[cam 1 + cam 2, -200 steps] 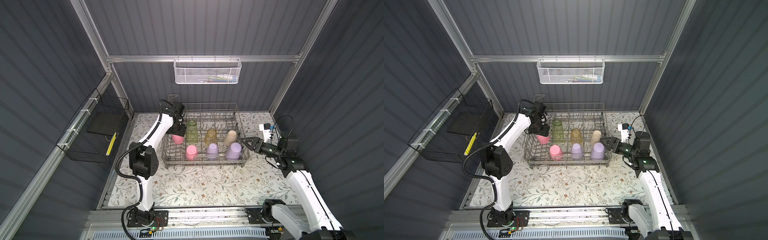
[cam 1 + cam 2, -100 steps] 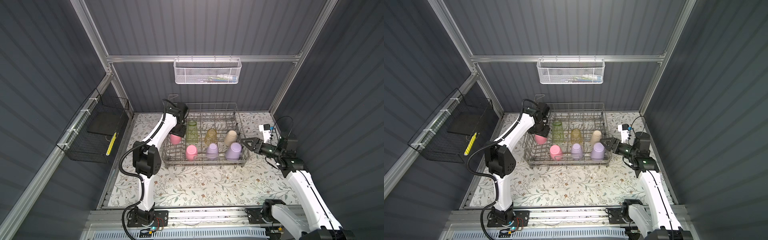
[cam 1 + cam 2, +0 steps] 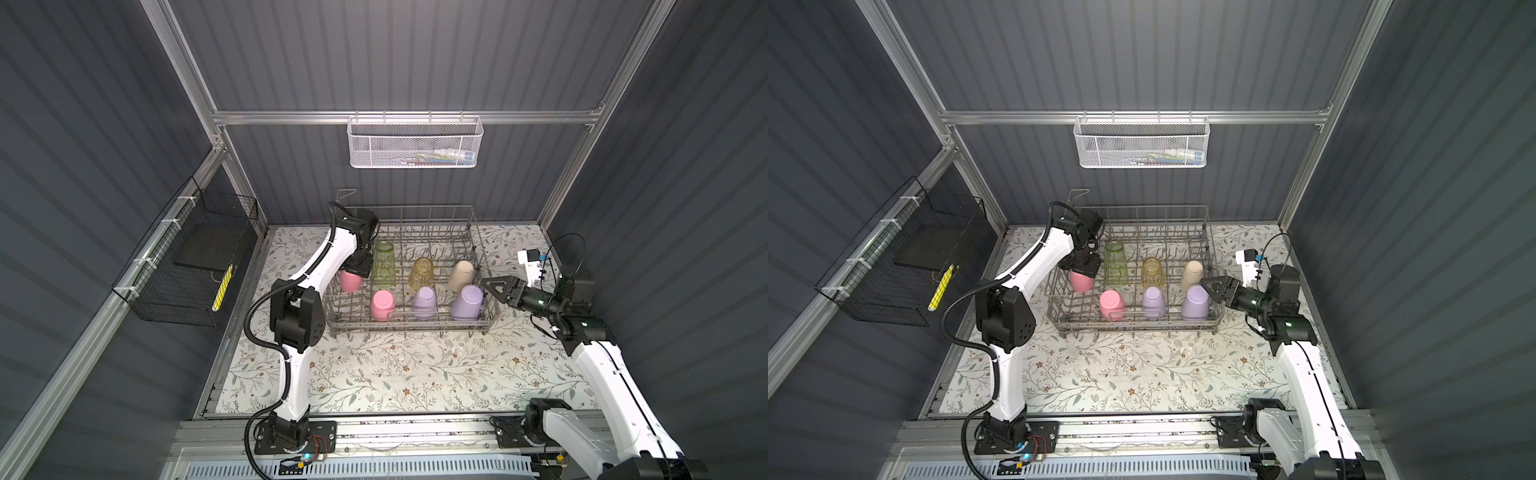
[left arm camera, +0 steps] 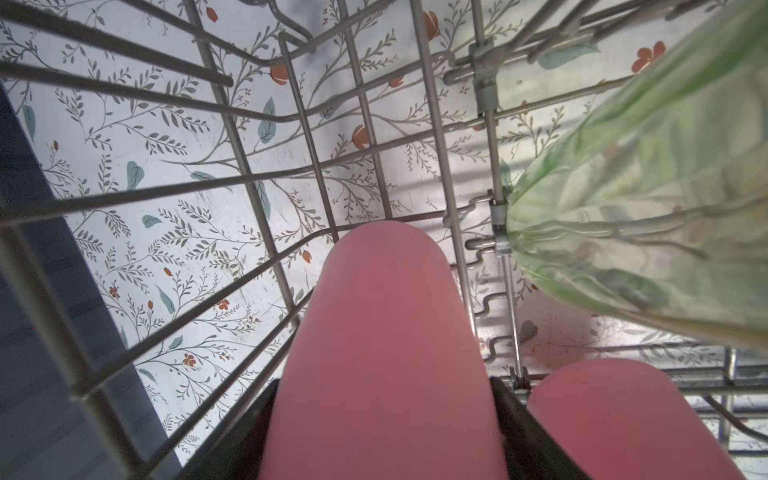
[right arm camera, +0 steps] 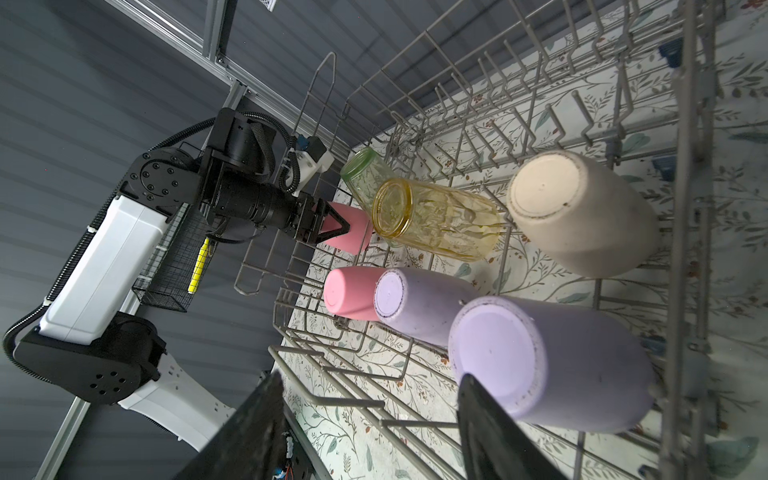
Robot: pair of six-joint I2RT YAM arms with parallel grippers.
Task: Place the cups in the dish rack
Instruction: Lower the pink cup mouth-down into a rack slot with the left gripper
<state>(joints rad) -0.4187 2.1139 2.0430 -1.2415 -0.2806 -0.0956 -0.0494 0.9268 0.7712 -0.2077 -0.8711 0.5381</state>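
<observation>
Top views both show the floral tabletop (image 3: pixel 415 374) carrying the dish rack (image 3: pixel 415 323), which sits toward the back wall with every cup inside its wire walls. Six cups sit base-up among the tines. The green ribbed cup (image 3: pixel 384 264), yellow cup (image 3: pixel 422 273) and beige cup (image 3: pixel 461 275) make the far row. The second pink cup (image 3: pixel 382 304), middle lilac cup (image 3: pixel 424 302) and end lilac cup (image 3: pixel 467 302) make the near row. The seventh, the held pink cup (image 3: pixel 350 281), hangs tilted at the rack's left side, just beside the green ribbed cup. The left end effector (image 3: pixel 357 269) is clamped on it, and I cannot tell whether it touches the wires. The right end effector (image 3: pixel 487 286) is empty, jaws apart, at the rack's right side just beside the end lilac cup. As I judge it, releasing the leaning cup could tip it onto its side or against the green ribbed cup. A careless withdrawal by either arm could also knock a neighbouring cup off its tines.
</observation>
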